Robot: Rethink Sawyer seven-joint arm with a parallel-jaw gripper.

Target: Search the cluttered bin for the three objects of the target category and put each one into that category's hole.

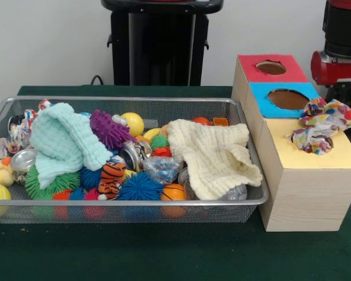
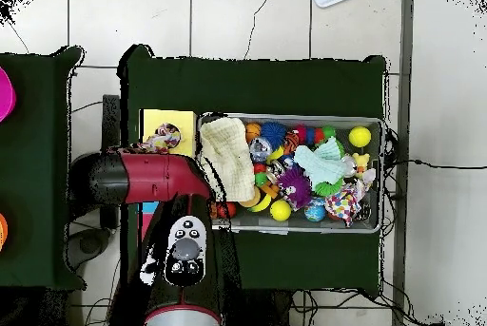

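One multicoloured cloth (image 1: 323,124) stuffed in the yellow hole (image 1: 316,143) at frame right, cluttered wire bin (image 1: 134,202) centre-left, gripper hidden, grip state impossible to tell.

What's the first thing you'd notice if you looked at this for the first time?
Probably the wire mesh bin on the green table, heaped with bright toys: a mint cloth on its left side, a cream cloth on its right, a purple spiky ball between them. Next, the wooden box beside the bin, topped red, blue and yellow, with a colourful crumpled cloth stuffed in the yellow hole.
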